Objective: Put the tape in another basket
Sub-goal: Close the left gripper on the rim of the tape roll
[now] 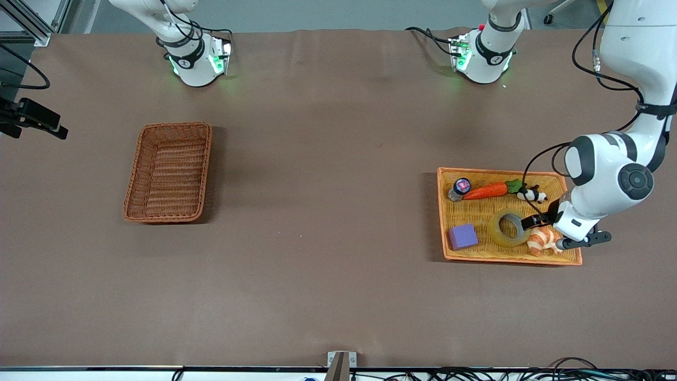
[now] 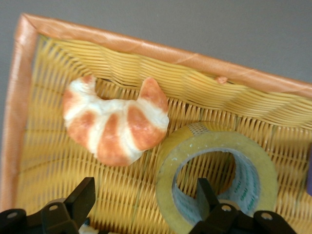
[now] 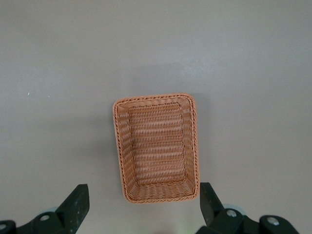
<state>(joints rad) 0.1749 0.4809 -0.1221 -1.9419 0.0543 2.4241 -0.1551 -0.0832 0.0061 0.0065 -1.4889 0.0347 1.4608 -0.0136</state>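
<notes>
Left wrist view: the left gripper (image 2: pixel 141 202) is seen spread astride the tape's (image 2: pixel 217 183) wall in the tray (image 2: pixel 146 48). The right gripper (image 3: pixel 141 204) is held spread over the basket (image 3: pixel 157 146).

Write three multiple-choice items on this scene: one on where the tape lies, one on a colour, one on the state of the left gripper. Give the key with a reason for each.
1. Where is the tape?
A. In the yellow tray
B. In the brown basket
C. On the bare table

2. What colour is the block in the tray?
A. Green
B. Purple
C. Red

3. How is the left gripper?
A. Shut on the croissant
B. Open, one finger inside the tape's hole
C. Lifting the tape above the tray

Key: 1 A, the roll lies flat on the tray's weave beside the croissant. 2 B, the front view shows a purple cube. 3 B, the left wrist view shows spread fingers, one in the ring's core.

The right gripper waits open above the brown basket.
</notes>
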